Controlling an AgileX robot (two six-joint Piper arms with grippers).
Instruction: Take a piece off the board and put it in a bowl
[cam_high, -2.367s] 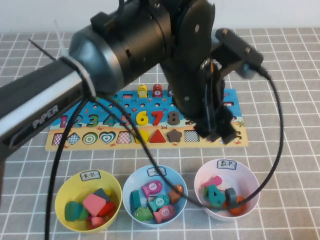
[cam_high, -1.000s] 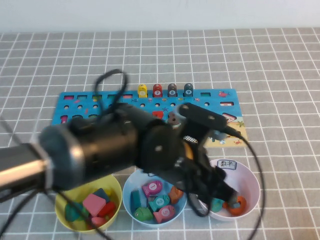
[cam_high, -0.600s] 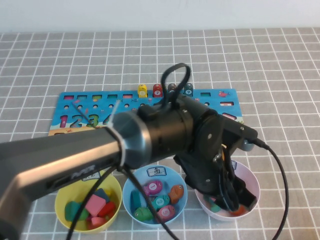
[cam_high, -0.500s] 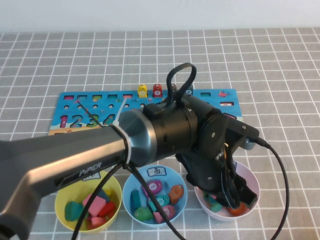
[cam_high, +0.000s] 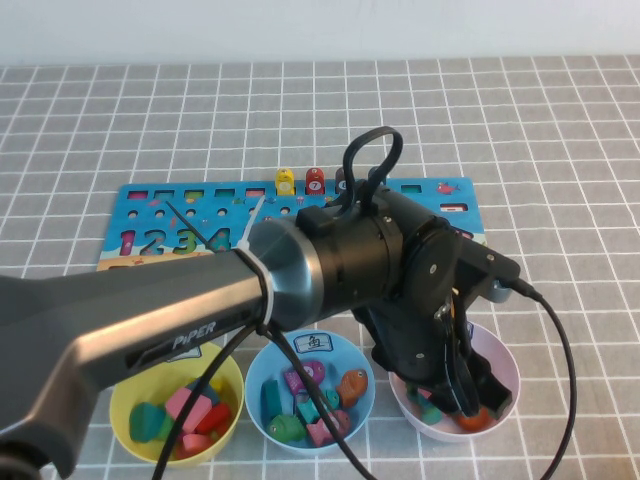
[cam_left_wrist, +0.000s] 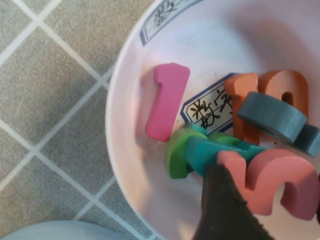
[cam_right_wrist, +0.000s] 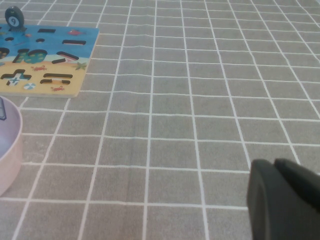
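5 (cam_left_wrist: 272, 182): salmon-pink, low inside the bowl (cam_left_wrist: 130, 125), over a teal piece (cam_left_wrist: 220, 150) and a green one (cam_left_wrist: 175, 155).
Left gripper (cam_left_wrist: 270, 200): reaching down into the bowl; fingers (cam_left_wrist: 220, 205) pinching the 5, one dark finger pressed on its edge.
Bowl's other contents: pink 1 (cam_left_wrist: 167, 102), orange piece (cam_left_wrist: 280, 90), grey-blue piece (cam_left_wrist: 272, 117).
Bowl's place: rightmost of three, beside the blue bowl (cam_high: 355, 355); yellow bowl (cam_high: 125, 385) leftmost.
Board (cam_high: 150, 215): behind the bowls, largely hidden by the left arm.
Right gripper (cam_right_wrist: 282, 205): low over bare worktop (cam_right_wrist: 200, 100), right of the board; closed.
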